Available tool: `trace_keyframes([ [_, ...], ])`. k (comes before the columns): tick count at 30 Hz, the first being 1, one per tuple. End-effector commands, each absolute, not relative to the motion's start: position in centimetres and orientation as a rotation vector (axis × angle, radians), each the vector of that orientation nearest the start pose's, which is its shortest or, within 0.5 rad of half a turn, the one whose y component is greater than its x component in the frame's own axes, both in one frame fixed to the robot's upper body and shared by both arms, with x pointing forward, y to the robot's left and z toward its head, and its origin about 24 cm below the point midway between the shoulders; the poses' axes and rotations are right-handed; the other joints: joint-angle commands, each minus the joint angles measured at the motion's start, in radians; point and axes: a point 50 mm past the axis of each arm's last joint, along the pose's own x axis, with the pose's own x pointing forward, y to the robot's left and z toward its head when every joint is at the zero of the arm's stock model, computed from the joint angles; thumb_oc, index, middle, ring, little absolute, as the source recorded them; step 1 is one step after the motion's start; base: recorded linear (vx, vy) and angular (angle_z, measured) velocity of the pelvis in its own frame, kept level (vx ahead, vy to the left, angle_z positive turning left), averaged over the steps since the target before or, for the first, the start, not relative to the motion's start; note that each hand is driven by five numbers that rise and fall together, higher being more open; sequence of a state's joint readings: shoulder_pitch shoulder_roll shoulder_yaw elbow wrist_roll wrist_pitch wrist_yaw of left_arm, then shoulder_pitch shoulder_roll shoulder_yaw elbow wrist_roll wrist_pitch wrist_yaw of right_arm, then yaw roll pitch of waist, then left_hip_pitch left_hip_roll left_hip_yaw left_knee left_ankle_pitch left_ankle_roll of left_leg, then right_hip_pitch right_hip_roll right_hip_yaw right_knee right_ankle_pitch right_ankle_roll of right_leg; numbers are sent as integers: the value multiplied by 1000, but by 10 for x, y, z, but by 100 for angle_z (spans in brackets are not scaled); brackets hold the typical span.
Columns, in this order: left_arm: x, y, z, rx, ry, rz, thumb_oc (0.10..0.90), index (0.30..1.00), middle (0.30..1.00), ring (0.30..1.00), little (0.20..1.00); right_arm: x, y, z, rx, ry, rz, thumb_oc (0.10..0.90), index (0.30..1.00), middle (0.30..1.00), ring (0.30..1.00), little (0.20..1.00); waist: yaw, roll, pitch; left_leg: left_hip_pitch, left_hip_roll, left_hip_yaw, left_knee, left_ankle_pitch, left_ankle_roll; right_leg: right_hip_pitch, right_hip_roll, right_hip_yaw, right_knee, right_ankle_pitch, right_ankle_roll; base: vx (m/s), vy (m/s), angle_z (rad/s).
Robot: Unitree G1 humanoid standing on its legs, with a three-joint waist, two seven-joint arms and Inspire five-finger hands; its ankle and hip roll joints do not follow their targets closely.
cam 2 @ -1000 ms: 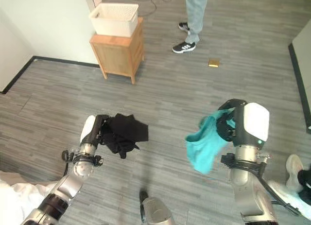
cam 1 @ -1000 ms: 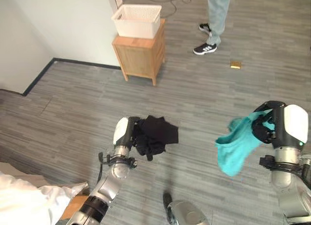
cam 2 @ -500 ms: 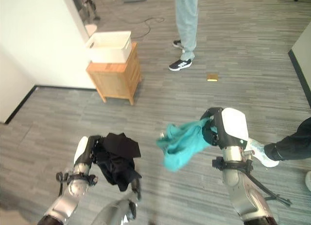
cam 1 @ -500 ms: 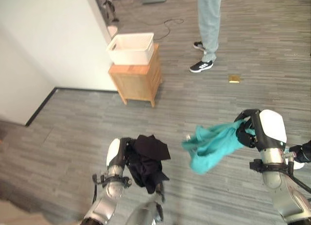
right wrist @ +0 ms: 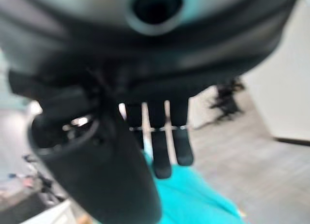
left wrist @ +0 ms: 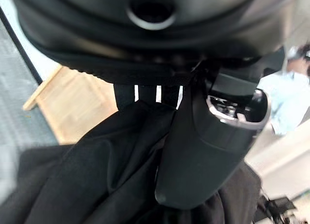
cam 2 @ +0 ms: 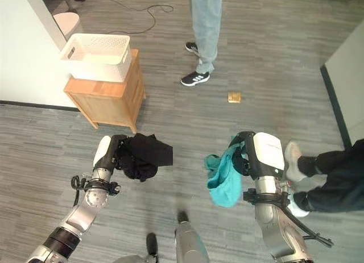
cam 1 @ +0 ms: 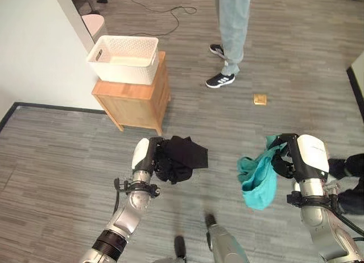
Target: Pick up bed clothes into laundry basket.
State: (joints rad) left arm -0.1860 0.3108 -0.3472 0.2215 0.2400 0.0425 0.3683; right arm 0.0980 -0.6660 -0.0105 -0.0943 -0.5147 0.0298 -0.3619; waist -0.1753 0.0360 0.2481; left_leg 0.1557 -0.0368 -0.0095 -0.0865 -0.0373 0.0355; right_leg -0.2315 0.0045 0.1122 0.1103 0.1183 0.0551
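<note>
Now the left hand clutches a black garment mid-frame; the right hand grips a teal cloth; basket upper left.

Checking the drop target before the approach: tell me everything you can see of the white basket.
The white plastic laundry basket is rectangular, with perforated lattice walls, a solid rim and a slot handle cut in its end wall. It stands upright and level on top of a small light wooden cabinet, next to a white wall. As far as its inside shows, it looks empty. Nothing but the cabinet touches it; both of the robot's hands are well short of it.
</note>
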Motion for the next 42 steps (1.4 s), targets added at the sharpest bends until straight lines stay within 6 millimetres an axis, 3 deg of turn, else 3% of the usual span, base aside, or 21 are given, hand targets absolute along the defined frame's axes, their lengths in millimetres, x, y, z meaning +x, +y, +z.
trace_keyframes([
  [1,291,148,78,639,-288,80,400,300,300,300,300,240,-273,158,-1169,-479,-444,400,300,300,300,300,-20,-33,-47,-17,10,-9,-1,-62,-76,68,71,-5,-159,-90,85,216,-138,44],
  [3,289,150,77,651,-286,83,400,300,300,300,300,237,-273,158,-1185,-476,-437,400,300,300,300,300,-19,-52,-58,22,16,-19,-1,-83,-81,98,41,2,-163,-60,74,312,-258,57],
  [4,286,153,73,659,-276,84,400,300,300,300,300,238,-270,159,-1170,-487,-426,400,300,300,300,300,-11,-54,-77,57,51,-6,39,-99,-101,144,22,-2,-159,-59,70,462,-415,57],
  [5,282,156,71,645,-267,99,400,300,300,300,300,239,-268,165,-1169,-518,-414,400,300,300,300,300,26,-84,-51,-67,63,-2,375,-10,-107,241,-20,-2,-175,-71,42,467,-420,49],
  [6,282,159,72,645,-267,109,400,300,300,300,300,240,-267,171,-1176,-544,-414,400,300,300,300,300,43,-99,-36,-140,54,-8,509,15,-98,273,-28,0,-184,-83,29,219,-253,13],
  [9,280,163,73,651,-269,129,400,300,300,300,300,244,-265,182,-1186,-587,-414,400,300,300,300,300,63,-118,-35,-260,51,44,618,12,-90,306,-40,1,-193,-97,21,108,-124,0],
  [11,279,165,74,651,-271,137,400,300,300,300,300,245,-265,186,-1194,-599,-408,400,300,300,300,300,78,-120,-42,-283,57,74,589,7,-91,315,-51,5,-194,-107,22,214,8,6],
  [13,278,167,73,661,-269,142,400,300,300,300,300,244,-266,201,-1220,-643,-406,400,300,300,300,300,99,-97,-62,-273,53,112,345,-7,-93,338,-52,-7,-198,-143,32,339,70,-7],
  [16,281,166,72,660,-263,145,400,300,300,300,300,247,-267,212,-1271,-669,-396,400,300,300,300,300,126,-55,-75,-277,33,108,91,102,-110,388,-32,-15,-198,-195,36,300,31,4],
  [18,282,164,73,650,-264,148,400,300,300,300,300,249,-269,219,-1294,-679,-402,400,300,300,300,300,139,-44,-73,-318,27,113,12,137,-129,430,-35,-14,-198,-230,33,369,26,7],
  [23,282,159,71,644,-258,128,400,300,300,300,300,246,-272,219,-1318,-659,-413,400,300,300,300,300,145,-24,-86,-358,65,189,-1,170,-141,500,-55,-2,-198,-292,44,352,106,-4],
  [24,280,156,67,645,-244,107,400,300,300,300,300,245,-273,214,-1340,-625,-414,400,300,300,300,300,150,-8,-104,-341,80,189,-1,218,-144,532,-82,-6,-198,-316,57,404,134,-26],
  [29,277,153,64,642,-233,73,400,300,300,300,300,246,-271,206,-1364,-601,-405,400,300,300,300,300,155,-31,-138,-289,56,193,-1,181,-111,525,-167,-26,-84,-295,100,352,108,-16],
  [30,282,148,70,642,-258,57,400,300,300,300,300,251,-264,216,-1376,-652,-413,400,300,300,300,300,151,-46,-129,-240,36,192,-1,149,-94,457,-194,-22,64,-186,130,237,91,14],
  [31,284,145,73,642,-274,49,400,300,300,300,300,253,-261,223,-1380,-690,-419,400,300,300,300,300,147,-48,-121,-223,37,189,-1,136,-89,419,-190,-15,132,-135,134,312,84,26],
  [33,289,142,82,645,-312,40,400,300,300,300,300,259,-249,245,-1381,-798,-424,400,300,300,300,300,149,-49,-103,-192,49,184,-1,101,-82,330,-185,-26,211,-135,135,209,-1,39],
  [37,282,130,88,611,-363,-42,400,300,300,300,300,256,-251,297,-1431,-952,-524,400,300,300,300,300,127,-52,-82,-153,45,121,-1,78,-83,229,-54,3,112,-226,90,207,-12,36],
  [38,282,130,88,608,-365,-43,400,300,300,300,300,256,-251,298,-1431,-953,-525,400,300,300,300,300,124,-47,-77,-154,49,118,-1,85,-84,230,-50,-1,110,-220,87,180,-49,91],
  [39,277,126,85,598,-361,-93,400,300,300,300,300,249,-257,323,-1461,-1011,-602,400,300,300,300,300,120,-67,-70,-140,26,76,-1,75,-84,208,-8,49,13,-208,73,85,-46,108],
  [40,277,126,85,595,-361,-93,400,300,300,300,300,249,-257,324,-1462,-1013,-601,400,300,300,300,300,113,-63,-68,-137,27,69,-1,74,-84,220,-8,42,-3,-201,73,168,-116,135],
  [42,272,130,78,601,-330,-123,400,300,300,300,300,242,-257,354,-1518,-1081,-665,400,300,300,300,300,122,-91,-70,-129,22,46,-1,59,-86,248,-34,34,-82,-166,83,86,-137,124],
])
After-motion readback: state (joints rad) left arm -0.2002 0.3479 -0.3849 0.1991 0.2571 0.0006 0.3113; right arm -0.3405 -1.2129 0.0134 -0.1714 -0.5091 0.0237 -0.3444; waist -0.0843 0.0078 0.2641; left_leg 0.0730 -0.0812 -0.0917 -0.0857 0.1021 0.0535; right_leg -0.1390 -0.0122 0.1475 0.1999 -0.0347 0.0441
